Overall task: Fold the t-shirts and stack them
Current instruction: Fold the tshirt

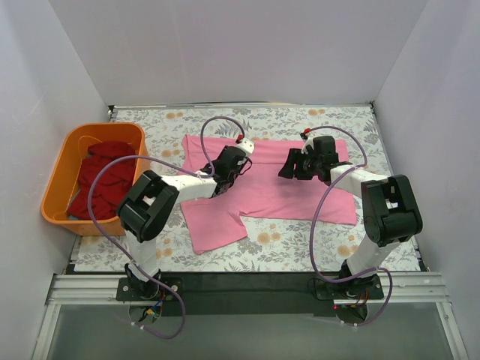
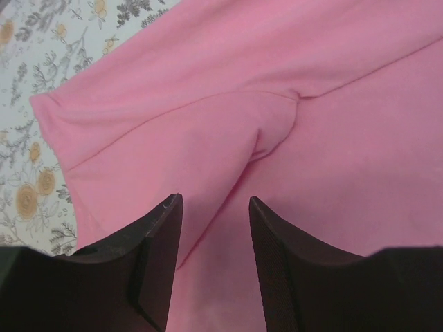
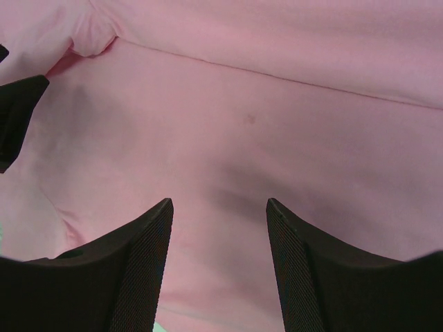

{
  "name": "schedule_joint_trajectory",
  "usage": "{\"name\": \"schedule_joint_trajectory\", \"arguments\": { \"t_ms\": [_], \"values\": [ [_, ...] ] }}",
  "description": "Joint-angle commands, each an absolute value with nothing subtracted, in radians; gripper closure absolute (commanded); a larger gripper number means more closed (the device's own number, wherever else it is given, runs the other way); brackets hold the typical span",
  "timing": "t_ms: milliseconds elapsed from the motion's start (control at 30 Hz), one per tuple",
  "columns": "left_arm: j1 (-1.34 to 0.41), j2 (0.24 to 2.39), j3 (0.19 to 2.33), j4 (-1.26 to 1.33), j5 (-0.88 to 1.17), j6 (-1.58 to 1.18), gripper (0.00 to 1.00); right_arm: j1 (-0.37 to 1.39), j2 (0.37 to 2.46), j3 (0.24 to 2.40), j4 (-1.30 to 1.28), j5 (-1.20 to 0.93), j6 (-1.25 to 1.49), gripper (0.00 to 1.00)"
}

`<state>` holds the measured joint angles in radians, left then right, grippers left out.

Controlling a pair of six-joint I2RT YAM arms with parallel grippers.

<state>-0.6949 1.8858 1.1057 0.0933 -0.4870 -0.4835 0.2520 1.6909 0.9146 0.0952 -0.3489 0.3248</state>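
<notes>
A bright pink t-shirt [image 1: 274, 187] lies spread on the flowered table, one sleeve toward the front left. My left gripper [image 1: 238, 174] hovers over the shirt's left part, open and empty; its wrist view shows the pink cloth [image 2: 208, 124] with a sleeve seam and a small crease between the fingers [image 2: 166, 228]. My right gripper [image 1: 289, 169] is over the shirt's upper middle, open and empty above flat pink cloth [image 3: 277, 124]. Several dark red t-shirts [image 1: 101, 180] lie piled in the orange basket [image 1: 56, 180] at the left.
The flowered tablecloth [image 1: 322, 244] covers the table. White walls close in the back and both sides. The orange basket stands against the left wall. The black base rail [image 1: 247, 283] runs along the near edge.
</notes>
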Motion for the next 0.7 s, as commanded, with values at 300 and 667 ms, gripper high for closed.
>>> {"name": "schedule_joint_trajectory", "arguments": {
  "t_ms": [300, 667],
  "values": [
    [-0.667, 1.991, 1.172, 0.259, -0.606, -0.296, 0.58, 0.259, 1.697, 0.916, 0.156, -0.391, 0.314, 0.46],
    [-0.588, 1.979, 1.275, 0.195, -0.470, -0.262, 0.58, 0.259, 1.704, 0.911, 0.156, -0.390, 0.311, 0.46]
  ]
}}
